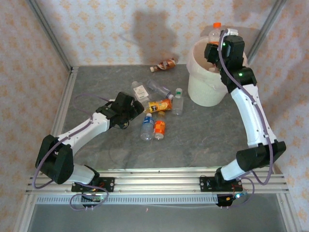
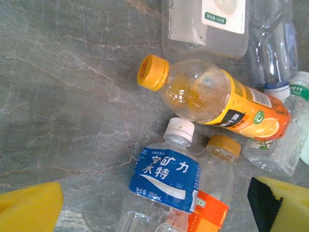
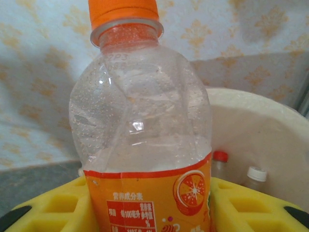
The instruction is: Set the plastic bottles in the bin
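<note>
Grey, stone-patterned table (image 1: 203, 140) surface is bounded by an aluminium rail (image 1: 159, 175) along the near edge and by patterned walls (image 1: 96, 29) on the left, far and right sides. Bare surface lies between the bottle cluster and the near rail, and across the near right area in front of the bin (image 1: 203, 92). The bin stands in the far right corner, close to the walls.

Six plastic bottles (image 1: 159, 108) lie grouped at the table centre, several touching. Among them are an orange-labelled bottle (image 2: 231, 101) with a yellow cap and a blue-labelled bottle (image 2: 166, 181) with a white cap. A brown-red bottle (image 1: 163, 65) lies alone against the far wall, left of the bin.

Left arm (image 1: 82, 130): extended low from the near left base toward the cluster. The left gripper (image 1: 137, 108) sits at the cluster's left edge, jaws spread wide. In the wrist view the left pads (image 2: 29, 208) stand on either side of the blue-labelled bottle.

Right arm (image 1: 251, 116): raised from the near right base, forearm reaching far over the bin. The right gripper (image 1: 215, 48) hangs above the bin opening, letting go of an orange-capped bottle (image 3: 145, 145), upright, cap uppermost, with the right pads (image 3: 251, 203) against its label. Two bottles stand inside the bin: a red-capped bottle (image 3: 220, 162) and a white-capped bottle (image 3: 256, 175).
</note>
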Controlling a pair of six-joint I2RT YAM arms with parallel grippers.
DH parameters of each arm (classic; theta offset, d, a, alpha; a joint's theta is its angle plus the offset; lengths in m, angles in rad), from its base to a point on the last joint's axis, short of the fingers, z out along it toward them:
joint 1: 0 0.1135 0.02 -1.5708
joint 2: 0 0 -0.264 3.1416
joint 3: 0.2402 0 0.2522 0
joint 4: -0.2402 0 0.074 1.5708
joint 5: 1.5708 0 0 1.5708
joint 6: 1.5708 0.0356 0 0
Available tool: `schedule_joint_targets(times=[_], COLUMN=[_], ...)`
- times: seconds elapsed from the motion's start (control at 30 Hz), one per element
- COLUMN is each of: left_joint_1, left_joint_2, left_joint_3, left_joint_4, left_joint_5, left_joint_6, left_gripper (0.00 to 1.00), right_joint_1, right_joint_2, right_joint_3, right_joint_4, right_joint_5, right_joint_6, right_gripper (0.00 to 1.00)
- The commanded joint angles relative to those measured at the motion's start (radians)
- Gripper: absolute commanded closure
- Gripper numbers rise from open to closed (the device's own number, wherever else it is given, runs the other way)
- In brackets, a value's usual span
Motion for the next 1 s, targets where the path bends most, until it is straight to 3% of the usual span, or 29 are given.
schedule_joint_targets(times=[0.0, 0.07, 0.2, 0.47, 0.7, 0.87, 0.97], left_joint_1=[-0.01, -0.011, -0.013, -0.013, -0.013, -0.023, -0.034], left_joint_2=[0.004, 0.002, 0.005, 0.012, 0.002, -0.034, -0.044], left_joint_3=[0.025, 0.023, 0.021, 0.017, 0.014, -0.037, -0.013], left_joint_4=[-0.044, -0.049, -0.054, -0.048, -0.067, 0.108, 0.061], left_joint_5=[0.005, 0.005, 0.006, 0.016, 0.008, 0.152, 0.146], left_joint_6=[0.027, 0.03, 0.038, 0.032, 0.041, 0.121, 0.174], left_gripper=[0.0, 0.0, 0.0, 0.0, 0.0, 0.0, 0.0], right_joint_1=[-0.066, -0.141, -0.261, -0.359, -0.36, -0.359, -0.36], right_joint_2=[0.024, 0.063, 0.119, 0.314, 0.385, 0.392, 0.389], right_joint_3=[0.031, 0.075, 0.128, 0.383, 0.445, 0.445, 0.444], right_joint_4=[-0.07, -0.131, -0.21, -0.458, -0.561, -0.615, -0.637], right_joint_5=[-0.088, -0.196, -0.535, -0.79, -0.839, -0.841, -0.864], right_joint_6=[-0.152, -0.22, -0.377, -0.629, -0.733, -0.777, -0.788], right_gripper=[0.51, 0.5, 0.49, 0.46, 0.46, 0.42, 0.36])
